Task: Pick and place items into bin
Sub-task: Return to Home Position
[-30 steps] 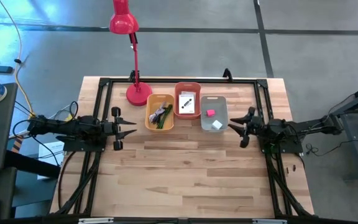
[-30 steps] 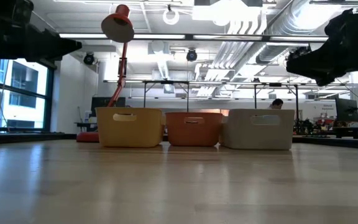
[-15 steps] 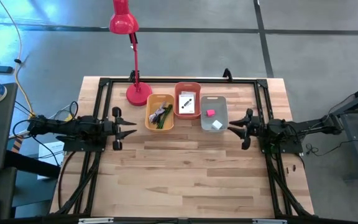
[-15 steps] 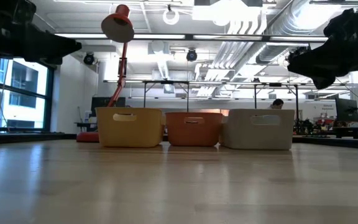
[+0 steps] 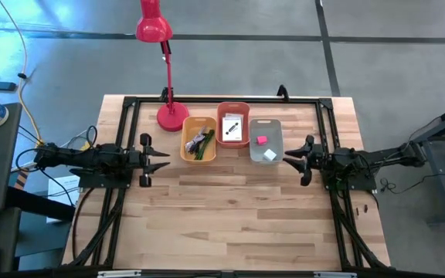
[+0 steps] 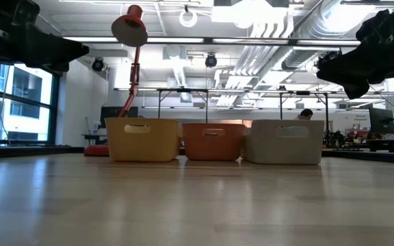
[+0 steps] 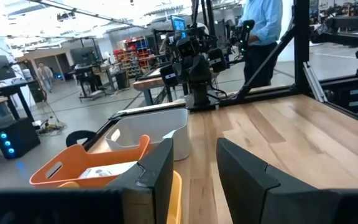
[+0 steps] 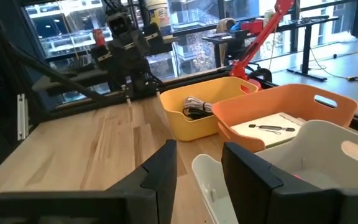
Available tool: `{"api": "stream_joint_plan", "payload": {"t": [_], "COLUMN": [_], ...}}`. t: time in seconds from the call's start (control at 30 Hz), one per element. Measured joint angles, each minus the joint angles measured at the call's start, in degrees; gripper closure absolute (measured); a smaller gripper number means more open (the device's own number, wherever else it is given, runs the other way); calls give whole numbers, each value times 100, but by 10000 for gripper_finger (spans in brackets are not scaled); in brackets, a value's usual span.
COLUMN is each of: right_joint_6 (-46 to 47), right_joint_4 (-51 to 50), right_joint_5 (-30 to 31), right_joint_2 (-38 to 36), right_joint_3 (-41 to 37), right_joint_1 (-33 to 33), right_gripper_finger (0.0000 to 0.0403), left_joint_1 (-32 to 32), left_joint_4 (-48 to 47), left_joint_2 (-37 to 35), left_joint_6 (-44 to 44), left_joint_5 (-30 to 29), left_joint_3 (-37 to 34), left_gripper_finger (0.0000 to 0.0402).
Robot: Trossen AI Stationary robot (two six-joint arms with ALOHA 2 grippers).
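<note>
Over to the left gripper (image 5: pixel 159 160) first: parked at the left side of the table (image 5: pixel 230 216), pointing inward, fingers (image 7: pixel 157 171) a little apart in the wrist view, with nothing between them. Same on the other side: right gripper (image 5: pixel 292 159) level over the right side of the table, just beside the grey bin (image 5: pixel 266 121), fingers (image 8: pixel 160 171) parted by a narrow gap, gripping nothing. Three bins in a row near the table's far edge, touching or nearly so. In the yellow bin (image 5: pixel 184 140), nearest the left arm, a coiled black cable (image 5: pixel 198 140) with a green stick (image 5: pixel 205 150) beside it. In the orange bin (image 5: pixel 233 104), in the middle, white cards (image 5: pixel 232 127) with black print, lying flat. In the grey bin, a pink cube (image 5: pixel 261 140) and a white cube (image 5: pixel 270 154), close together but apart. Red lamp (image 5: pixel 154 29) on its base at the far left corner, just beside the yellow bin. Beyond the table, in the left wrist view, a person in a light blue shirt (image 7: pixel 263 25), standing.
</note>
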Motion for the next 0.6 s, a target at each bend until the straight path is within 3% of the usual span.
{"api": "stream_joint_plan", "payload": {"t": [0.23, 0.6], "right_joint_6": [-270, -258], "right_joint_4": [-4, -2], "right_joint_5": [-14, -14], "right_joint_2": [0, 0], "right_joint_3": [0, 0], "right_joint_1": [2, 2], "right_gripper_finger": [284, 284], "left_joint_1": [0, 0], "left_joint_4": [-15, 12], "left_joint_2": [0, 0], "left_joint_6": [443, 436], "left_joint_5": [20, 20], "left_joint_3": [0, 0], "left_gripper_finger": [291, 291]}}
